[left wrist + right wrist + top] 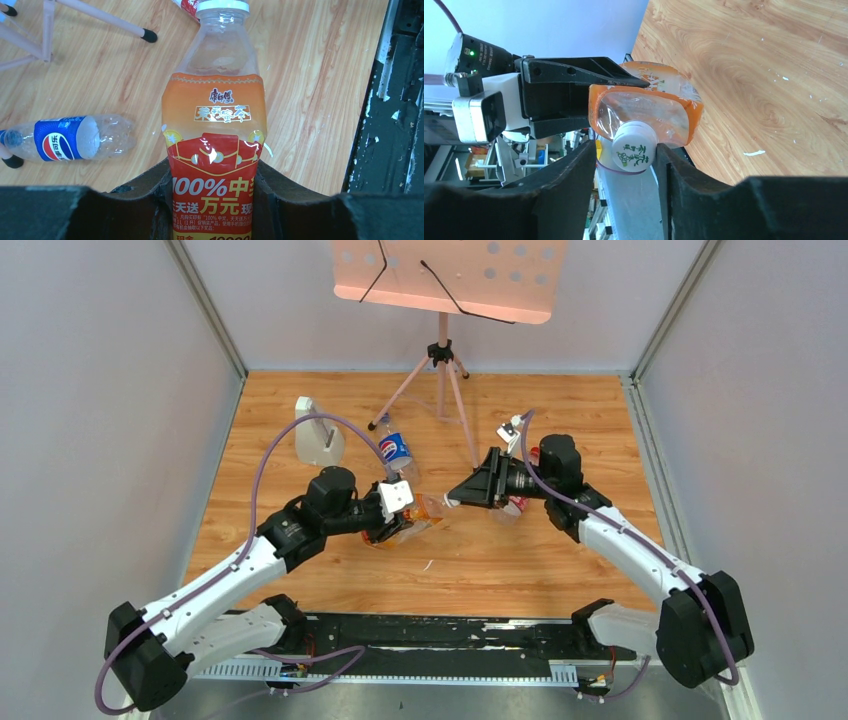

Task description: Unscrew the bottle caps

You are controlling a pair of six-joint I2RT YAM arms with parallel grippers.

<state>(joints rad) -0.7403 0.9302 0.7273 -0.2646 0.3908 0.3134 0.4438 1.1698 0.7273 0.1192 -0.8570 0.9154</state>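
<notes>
Orange-labelled squat clear plastic bottle (215, 120) hangs level over the middle of the wooden surface (500, 570), with the left gripper (212, 172) jaws clenched on its lower body. Its small round white screw cap (634, 146) sits between the right gripper (626, 150) jaws, which are released: one touches it and the other stands apart. A blue-labelled clear Pepsi bottle (396, 450) lies toward the far edge.

squat bottle (215, 110) between left gripper (212, 172) and right gripper (626, 150), pepsi bottle (395, 450) behind, block (318, 437) farther left
</notes>
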